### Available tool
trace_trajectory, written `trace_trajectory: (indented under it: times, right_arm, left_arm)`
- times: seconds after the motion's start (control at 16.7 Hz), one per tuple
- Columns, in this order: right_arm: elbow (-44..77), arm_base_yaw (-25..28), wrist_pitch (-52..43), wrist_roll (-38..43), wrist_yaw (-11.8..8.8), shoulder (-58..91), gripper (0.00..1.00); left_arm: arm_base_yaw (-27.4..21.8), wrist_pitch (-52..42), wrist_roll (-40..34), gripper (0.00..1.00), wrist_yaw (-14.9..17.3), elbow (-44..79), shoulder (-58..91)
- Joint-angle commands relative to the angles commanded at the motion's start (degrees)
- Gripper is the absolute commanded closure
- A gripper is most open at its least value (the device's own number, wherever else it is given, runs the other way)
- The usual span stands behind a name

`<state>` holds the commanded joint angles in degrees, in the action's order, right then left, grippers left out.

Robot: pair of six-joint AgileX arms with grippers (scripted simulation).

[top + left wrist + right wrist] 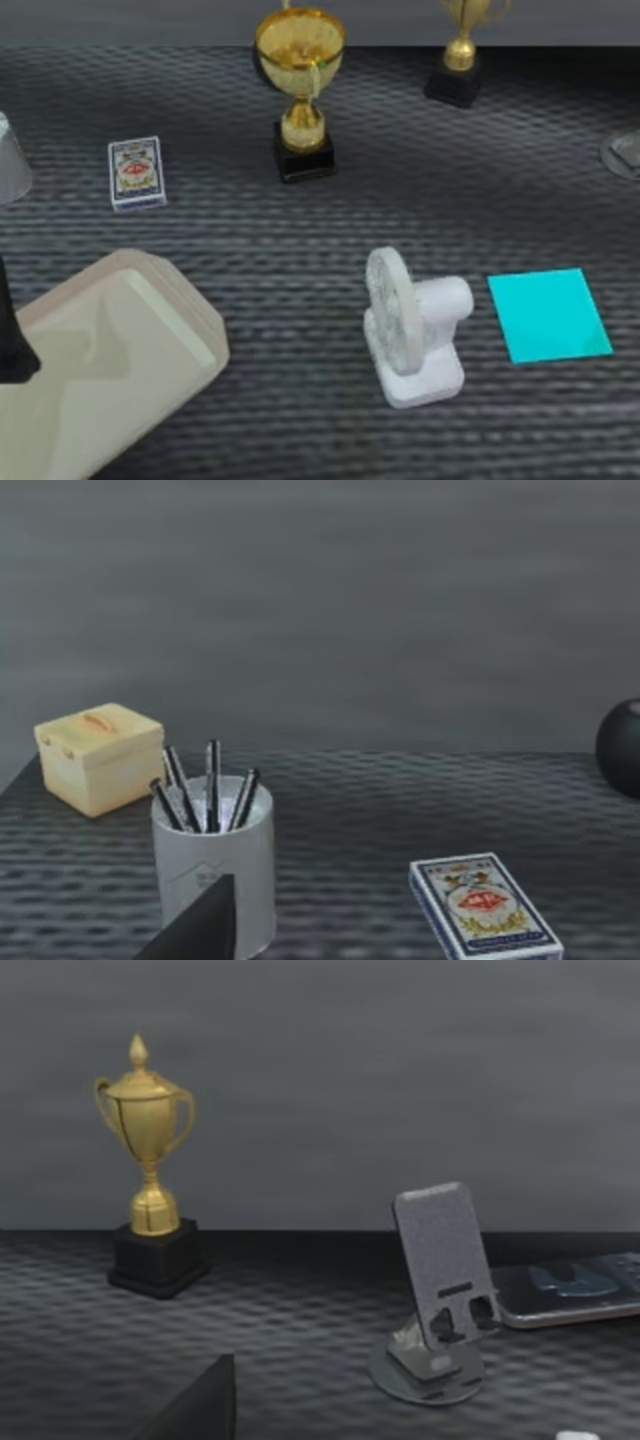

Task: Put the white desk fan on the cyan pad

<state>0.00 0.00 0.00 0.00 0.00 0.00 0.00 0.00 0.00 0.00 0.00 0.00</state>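
White plastic dominates the near half of the table in the top view: the white desk fan (413,330) is seen upright on its rounded square base, grille head turned toward the table's left, with the cyan pad (549,313) lying flat just beside it on the right, apart from the base. A large cream jug (100,365) is seen lying at the near left, where a dark part of the left arm (12,340) is glimpsed at the frame's edge. Neither gripper is shown whole; only a dark sliver is caught in each wrist view, so whether the claws are apart or together cannot be told.

Farther back, a blue-and-white playing card box (136,172) is seen at the left, its printed emblem too small to be read. A gold trophy (300,85) on a black base is placed behind the fan, and a second trophy (460,50) farther right.

No step is judged begun. A grasp taken on the round head could let the top-heavy fan tip, and a short carry could leave the base overhanging the narrow pad.
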Motion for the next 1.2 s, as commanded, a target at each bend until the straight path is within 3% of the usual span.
trace_trajectory:
  times: [0.24,0.48,1.2]
  right_arm:
    - [1.7,0.9,-1.7,0.5,-0.1,1.8,0.00]
    - [12.1,5.5,-11.0,3.3,-0.1,12.6,0.00]
    - [75.2,29.4,-57.2,20.0,0.1,79.3,0.00]
  left_arm:
    - [0.0,0.0,0.0,0.00,0.0,0.0,0.0]
    - [0.0,0.0,0.0,0.00,0.0,0.0,0.0]
    - [0.0,0.0,0.0,0.00,0.0,0.0,0.0]
